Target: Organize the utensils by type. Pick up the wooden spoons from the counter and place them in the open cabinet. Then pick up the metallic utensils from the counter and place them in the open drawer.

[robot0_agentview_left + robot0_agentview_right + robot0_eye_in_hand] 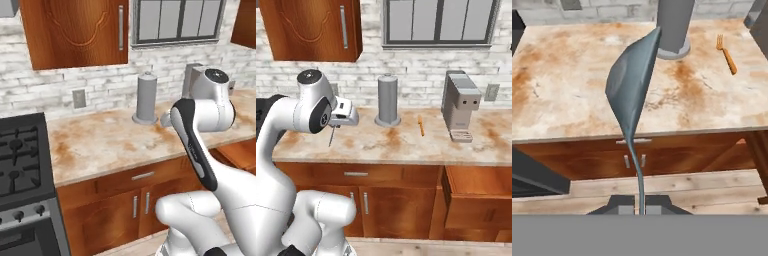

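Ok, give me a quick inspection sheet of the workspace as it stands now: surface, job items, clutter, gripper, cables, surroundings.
Surface: counter, beige marbled stone with rusty blotches.
Job's things: metal spoon held in the gripper, above the counter; orange-brown fork-shaped utensil lying between the canister and the coffee machine; open drawer under the counter at the right.
Clutter: grey canister and grey coffee machine standing at the back.
Gripper: gripper shut on the spoon's handle.
Cables: nothing seen.
Surroundings: stove at the left, closed wall cabinet, window, brick wall.
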